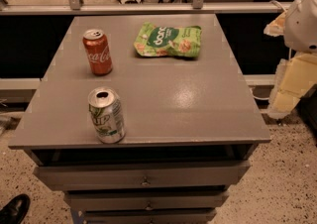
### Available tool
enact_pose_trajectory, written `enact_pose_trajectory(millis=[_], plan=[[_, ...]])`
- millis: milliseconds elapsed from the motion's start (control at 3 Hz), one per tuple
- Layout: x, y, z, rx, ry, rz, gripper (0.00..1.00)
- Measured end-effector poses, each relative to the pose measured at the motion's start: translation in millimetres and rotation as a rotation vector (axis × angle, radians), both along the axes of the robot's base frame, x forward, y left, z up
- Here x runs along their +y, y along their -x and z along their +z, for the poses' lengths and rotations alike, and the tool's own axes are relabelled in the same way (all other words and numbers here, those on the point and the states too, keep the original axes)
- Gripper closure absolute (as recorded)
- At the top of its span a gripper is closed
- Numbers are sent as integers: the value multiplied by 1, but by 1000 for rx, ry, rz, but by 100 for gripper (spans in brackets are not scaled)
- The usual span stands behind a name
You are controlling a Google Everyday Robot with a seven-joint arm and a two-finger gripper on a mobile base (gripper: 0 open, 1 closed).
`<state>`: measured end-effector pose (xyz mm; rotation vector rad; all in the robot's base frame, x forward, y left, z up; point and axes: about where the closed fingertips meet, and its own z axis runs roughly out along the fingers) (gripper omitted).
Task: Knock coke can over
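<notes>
Camera view: coke can point(97, 52) stands upright, back left on the counter point(198, 114). The tool point(285, 22) is off the counter's right edge, upper right, well apart from the coke can. Can't tell if it's open or closed. Risks for you: a low sweep across could drag the chip bag point(168, 40) beside the coke can. Coming in from the front could tip the green can point(106, 115) instead.

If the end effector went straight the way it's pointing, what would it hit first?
Probably the speckled floor: the cream end effector hangs beyond the right edge of the grey table, seemingly pointing down, though depth is unclear.
</notes>
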<state>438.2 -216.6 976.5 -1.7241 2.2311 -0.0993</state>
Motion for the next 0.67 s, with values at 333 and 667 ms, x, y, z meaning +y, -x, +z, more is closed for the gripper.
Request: enact_pose_trajectory(millis=[333, 667], plan=[[0, 0, 0, 0, 0, 0, 0], [16, -22, -13, -10, -71, 20, 0]])
